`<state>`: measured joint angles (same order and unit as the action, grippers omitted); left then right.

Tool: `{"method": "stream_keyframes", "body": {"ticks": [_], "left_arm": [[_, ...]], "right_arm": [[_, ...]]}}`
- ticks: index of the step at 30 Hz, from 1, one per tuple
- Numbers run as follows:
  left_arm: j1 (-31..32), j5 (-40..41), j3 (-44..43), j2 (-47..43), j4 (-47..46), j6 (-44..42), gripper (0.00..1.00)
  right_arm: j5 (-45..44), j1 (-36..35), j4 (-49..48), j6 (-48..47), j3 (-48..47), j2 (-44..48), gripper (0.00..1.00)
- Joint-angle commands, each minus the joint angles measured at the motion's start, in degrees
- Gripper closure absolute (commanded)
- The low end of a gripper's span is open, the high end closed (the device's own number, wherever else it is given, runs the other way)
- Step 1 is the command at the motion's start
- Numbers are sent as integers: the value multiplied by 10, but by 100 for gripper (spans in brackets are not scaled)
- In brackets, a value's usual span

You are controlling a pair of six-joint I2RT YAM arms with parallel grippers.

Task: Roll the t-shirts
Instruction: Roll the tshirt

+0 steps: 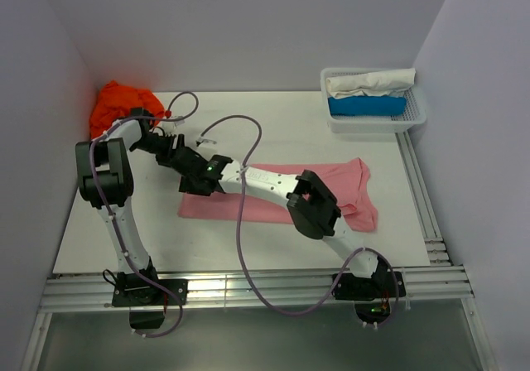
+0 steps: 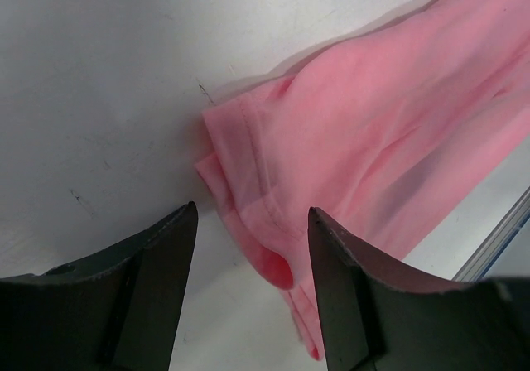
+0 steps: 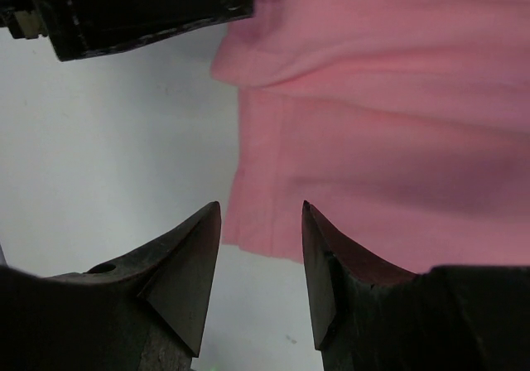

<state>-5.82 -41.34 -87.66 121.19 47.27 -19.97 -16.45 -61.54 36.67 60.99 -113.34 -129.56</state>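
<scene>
**Pink shirt folded flat, first roll not yet begun**

Nearest the arm bases, the pink t-shirt (image 1: 352,185) lies on the table (image 1: 124,222) as a long, flat band folded lengthwise, with one sleeve sticking out at its right end. No part of it is curled over, so the roll itself has not started.

Both arms reach to the left end of the pink t-shirt. The left gripper (image 2: 252,208) has its jaws apart, and the stitched hem corner of the shirt lies between and just beyond them, not pinched. The right gripper (image 3: 261,205) is just beside it, jaws likewise spread, over the same short edge. Neither one holds any cloth. They look placed to take that edge and turn it over, which I judge to be the step in hand.

Farther back, to the left of the pink t-shirt, the orange t-shirt (image 1: 116,106) sits crumpled in a heap in the far corner, neither spread, folded nor rolled.

Beyond the right end of the pink t-shirt stands a white mesh basket (image 1: 377,124) holding a white roll (image 1: 368,83) and a blue roll (image 1: 367,106) of cloth, which look like finished pieces.

So the pink shirt is prepared only, and the orange one has every step left.
</scene>
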Motion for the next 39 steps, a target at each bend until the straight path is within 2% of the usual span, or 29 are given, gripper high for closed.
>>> {"method": "stream_keyframes", "body": {"ticks": [1,8,19,31,35,39], "left_arm": [[5,-7,1,12,-12,5,38],[12,-1,8,16,-14,1,40],[18,27,33,3,-38,12,42],[26,42,61,-5,-65,27,55],[27,44,61,-5,-65,27,63],[27,49,55,-12,-65,29,72]], "right_arm": [[18,-15,6,-12,-86,-51,49],[32,-31,-13,-1,-114,-99,49],[19,-49,67,13,-153,-141,49],[26,-64,124,9,-158,-154,55],[31,-64,114,5,-167,-156,75],[28,-63,85,-4,-138,-126,85]]}}
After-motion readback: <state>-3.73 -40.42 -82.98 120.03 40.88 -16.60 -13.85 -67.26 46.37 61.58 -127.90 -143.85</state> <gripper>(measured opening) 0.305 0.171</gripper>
